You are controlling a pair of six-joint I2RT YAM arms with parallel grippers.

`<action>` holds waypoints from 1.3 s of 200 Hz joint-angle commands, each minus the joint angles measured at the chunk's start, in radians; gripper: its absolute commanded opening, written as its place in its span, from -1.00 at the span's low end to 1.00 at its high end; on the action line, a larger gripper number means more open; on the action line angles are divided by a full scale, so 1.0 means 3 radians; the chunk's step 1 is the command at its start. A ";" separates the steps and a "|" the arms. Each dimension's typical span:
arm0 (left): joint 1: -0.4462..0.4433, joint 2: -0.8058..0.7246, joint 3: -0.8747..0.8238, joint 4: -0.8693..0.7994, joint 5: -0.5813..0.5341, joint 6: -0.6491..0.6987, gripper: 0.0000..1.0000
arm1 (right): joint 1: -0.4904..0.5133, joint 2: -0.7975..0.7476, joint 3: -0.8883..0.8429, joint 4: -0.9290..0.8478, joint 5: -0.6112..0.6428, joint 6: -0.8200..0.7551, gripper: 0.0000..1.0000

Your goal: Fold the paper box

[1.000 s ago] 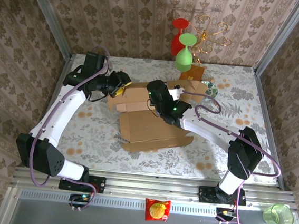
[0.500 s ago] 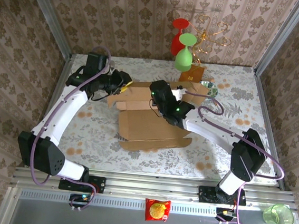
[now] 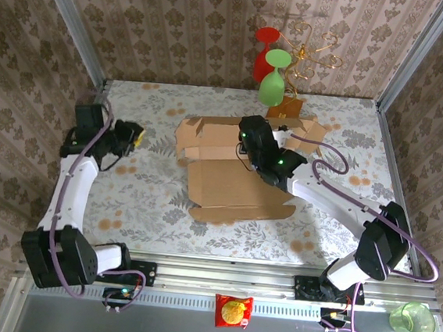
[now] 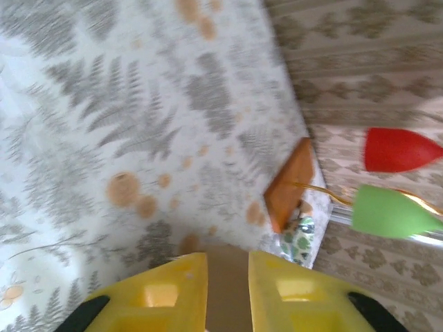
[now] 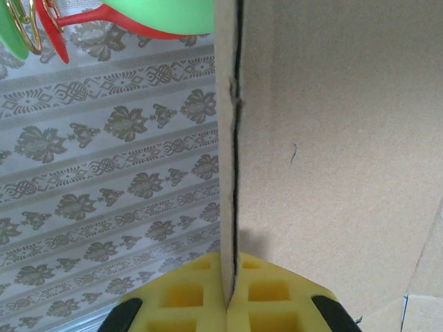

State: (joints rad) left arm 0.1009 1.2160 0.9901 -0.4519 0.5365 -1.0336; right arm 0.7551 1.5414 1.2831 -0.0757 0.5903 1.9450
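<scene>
Since a second ago, the left arm is withdrawn from the box (image 3: 235, 185) to the table's left side, and the box is shifted slightly right. Left gripper (image 3: 132, 135): fingers (image 4: 173, 290) are seen narrowly apart, with nothing between them. Right gripper (image 3: 250, 129): clamped on the box's raised rear flap, the cardboard edge pinched between yellow pads (image 5: 187, 294). The box is laid mid-table, base flat, on a fern-printed cloth (image 3: 148, 198). A wire rack (image 3: 315, 53) with a red glass (image 3: 262, 56) and a green glass (image 3: 273, 81) is placed at the far edge, just behind the box. Walls (image 3: 180, 21) are papered in brown damask; corners are framed by aluminium posts (image 3: 67, 18).
</scene>
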 commanded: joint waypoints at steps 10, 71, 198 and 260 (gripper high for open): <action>-0.0034 0.0190 -0.0657 0.1081 0.0424 -0.0295 -0.68 | -0.0038 -0.0103 0.0009 -0.0126 0.0055 0.0079 -1.00; -0.0485 0.0771 -0.1317 0.2690 0.0581 -0.0734 -0.65 | -0.0074 -0.0047 0.0062 -0.0134 0.0013 0.0117 -1.00; -0.0906 0.1891 -0.1666 0.5324 0.0430 -0.1778 -0.50 | -0.0134 0.0009 0.0054 -0.0036 -0.0009 0.0233 -1.00; -0.1153 0.1616 -0.1776 0.5292 0.0181 -0.1789 -0.47 | -0.0155 0.0049 0.0014 0.0012 -0.0042 0.0298 -1.00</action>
State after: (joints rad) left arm -0.2234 1.7580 0.4744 1.1034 0.6357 -1.5684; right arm 0.7113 1.5429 1.2831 -0.0933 0.5636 2.0014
